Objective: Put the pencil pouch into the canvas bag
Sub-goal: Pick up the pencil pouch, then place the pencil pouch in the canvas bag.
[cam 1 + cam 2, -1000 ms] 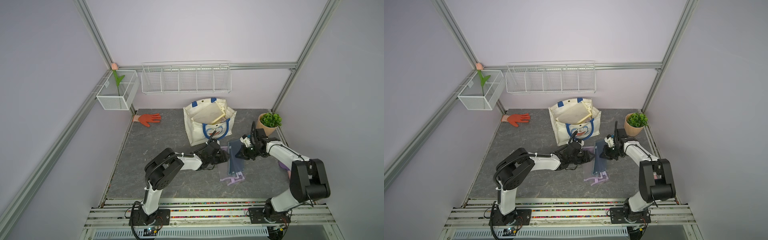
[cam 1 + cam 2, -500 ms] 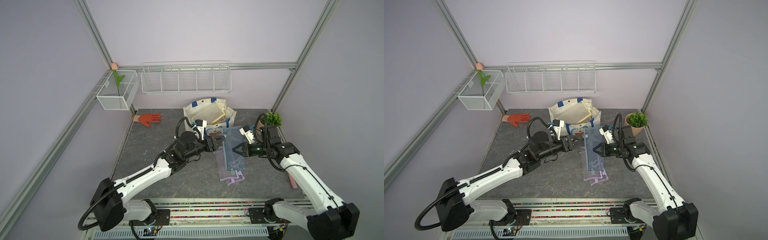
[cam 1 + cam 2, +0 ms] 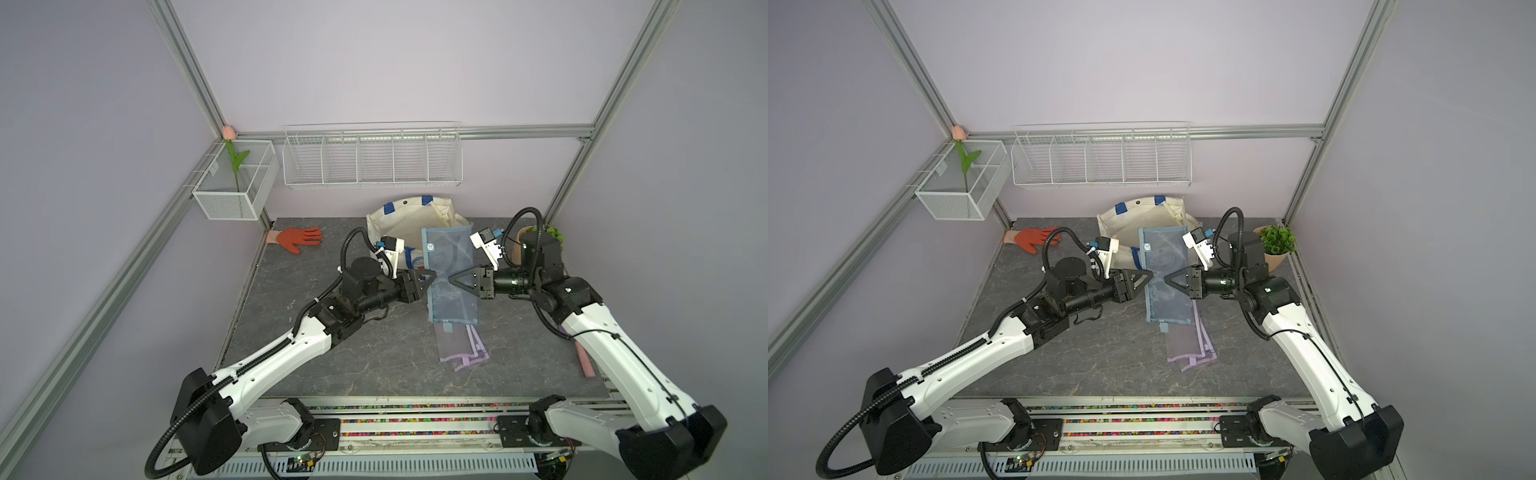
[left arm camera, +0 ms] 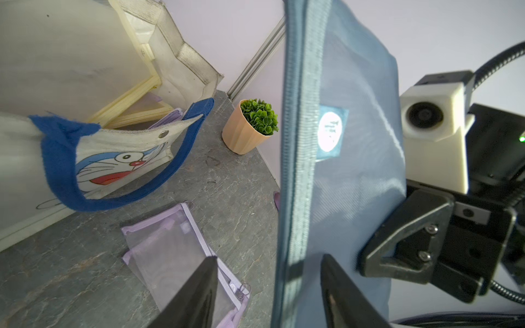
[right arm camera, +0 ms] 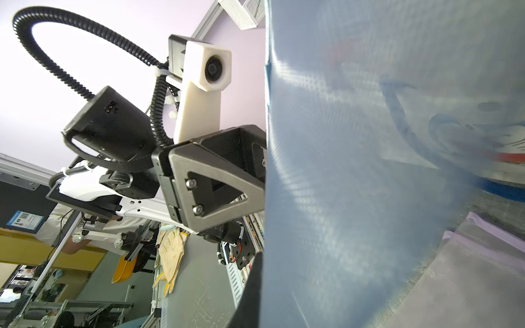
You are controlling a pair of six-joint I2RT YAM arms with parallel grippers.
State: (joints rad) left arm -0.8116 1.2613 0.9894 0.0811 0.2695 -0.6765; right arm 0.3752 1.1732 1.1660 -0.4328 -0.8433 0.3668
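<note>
The blue mesh pencil pouch [image 3: 449, 249] hangs upright above the table [image 3: 332, 365], in front of the cream-white canvas bag with blue handles [image 3: 395, 220], clenched by the right end effector [image 3: 452, 280], while the left end effector [image 3: 432, 274] stands released, jaws parted around its zipper edge, probably to take it over

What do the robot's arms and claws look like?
The left arm and right arm are white with black joints and ribbed black cables. The left gripper and right gripper have black triangular fingers; white cameras sit above them.
</note>
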